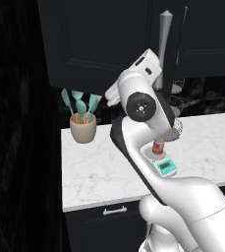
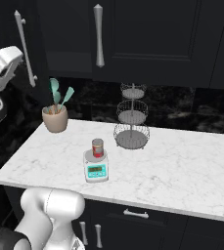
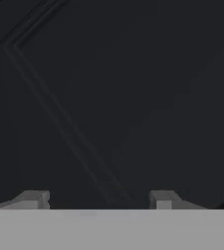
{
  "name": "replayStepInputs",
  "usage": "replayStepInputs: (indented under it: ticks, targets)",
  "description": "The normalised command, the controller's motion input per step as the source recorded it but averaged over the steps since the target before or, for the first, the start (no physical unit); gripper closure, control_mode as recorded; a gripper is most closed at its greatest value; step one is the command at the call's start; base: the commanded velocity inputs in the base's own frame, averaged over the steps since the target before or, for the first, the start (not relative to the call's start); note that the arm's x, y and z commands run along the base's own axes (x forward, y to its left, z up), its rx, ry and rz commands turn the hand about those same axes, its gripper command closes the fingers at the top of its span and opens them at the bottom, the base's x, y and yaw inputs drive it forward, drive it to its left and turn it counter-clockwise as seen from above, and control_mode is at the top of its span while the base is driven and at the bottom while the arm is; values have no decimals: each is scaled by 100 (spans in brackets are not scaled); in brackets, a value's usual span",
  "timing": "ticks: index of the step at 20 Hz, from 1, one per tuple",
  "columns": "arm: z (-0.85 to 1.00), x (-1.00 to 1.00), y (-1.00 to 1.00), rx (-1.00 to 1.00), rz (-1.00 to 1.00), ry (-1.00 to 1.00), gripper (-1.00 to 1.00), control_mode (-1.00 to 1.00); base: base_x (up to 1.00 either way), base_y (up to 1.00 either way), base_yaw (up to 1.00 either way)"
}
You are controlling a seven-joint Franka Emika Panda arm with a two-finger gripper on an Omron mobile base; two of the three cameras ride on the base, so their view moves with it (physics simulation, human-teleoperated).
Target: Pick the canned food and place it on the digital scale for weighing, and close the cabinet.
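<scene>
The canned food (image 1: pixel 157 146) (image 2: pixel 98 147), a red tin with an orange label band, stands upright on the round plate of the digital scale (image 1: pixel 166 168) (image 2: pixel 96 170) on the marble counter. My arm is raised well above it, up and to the left at the black cabinet (image 2: pixel 152 39). In the hand view my gripper (image 3: pixel 99 200) faces a panelled cabinet door (image 3: pixel 123 97) from very close. Its fingertips (image 3: pixel 35 199) stand apart, open, with nothing between them. The left door with its long silver handle (image 2: pixel 25 49) hangs next to my hand.
A beige pot of teal spatulas (image 1: pixel 83 129) (image 2: pixel 55 118) stands at the counter's back left. A three-tier wire basket (image 2: pixel 131 117) stands behind the scale. Black drawers with short handles (image 2: pixel 135 213) run below the counter (image 2: pixel 182 166).
</scene>
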Motion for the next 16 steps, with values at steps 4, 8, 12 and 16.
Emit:
replayStepInputs:
  ticks: [4, 8, 12, 16]
  targets:
    - [0, 78, -36, 18, 1, 0, -100, -100, 0, 0, 0]
    - [0, 79, -23, 14, 0, 3, -100, -100, 0, 0, 0]
    - [0, 95, -4, 8, 0, 9, -100, -100, 0, 0, 0]
    - [0, 95, -5, 7, 0, 7, -100, -100, 0, 0, 0]
